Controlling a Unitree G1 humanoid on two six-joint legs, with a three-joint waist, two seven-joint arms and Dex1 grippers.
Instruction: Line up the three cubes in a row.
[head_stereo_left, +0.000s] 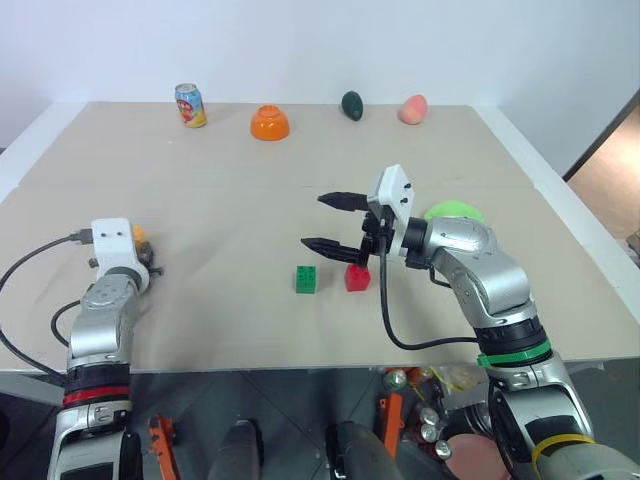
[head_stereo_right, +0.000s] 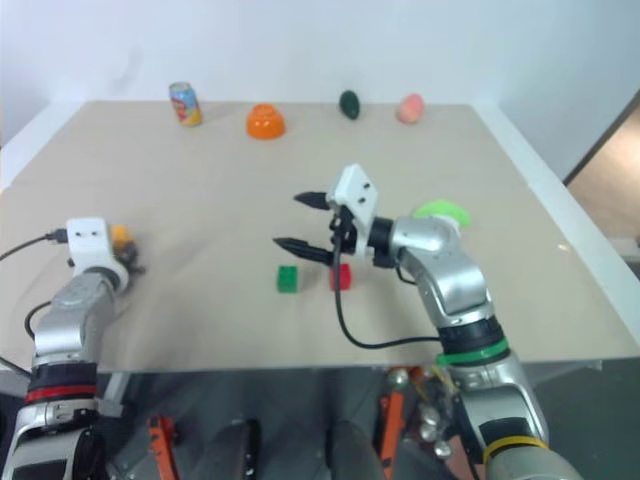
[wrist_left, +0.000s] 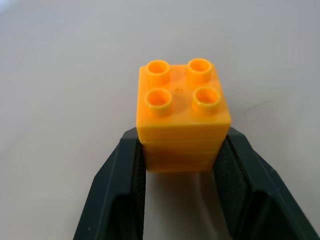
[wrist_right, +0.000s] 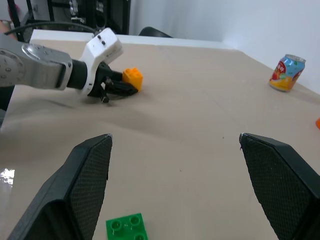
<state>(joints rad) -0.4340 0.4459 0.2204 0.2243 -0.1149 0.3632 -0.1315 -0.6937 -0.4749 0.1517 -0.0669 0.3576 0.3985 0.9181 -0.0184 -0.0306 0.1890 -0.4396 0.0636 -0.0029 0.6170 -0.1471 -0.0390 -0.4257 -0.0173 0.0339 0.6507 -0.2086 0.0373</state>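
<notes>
The yellow-orange cube sits studs-up between the black fingers of my left gripper, which is shut on it near the table's left side; the same cube also shows beside the left gripper in the right wrist view. In the middle of the table the green cube and the red cube lie side by side, a small gap apart. My right gripper hovers just above and behind them, pointing left, open and holding nothing.
Along the far edge stand a drink can, an orange bowl, a dark green fruit and a peach. A green-capped toy lies behind my right forearm. The table's front edge is close.
</notes>
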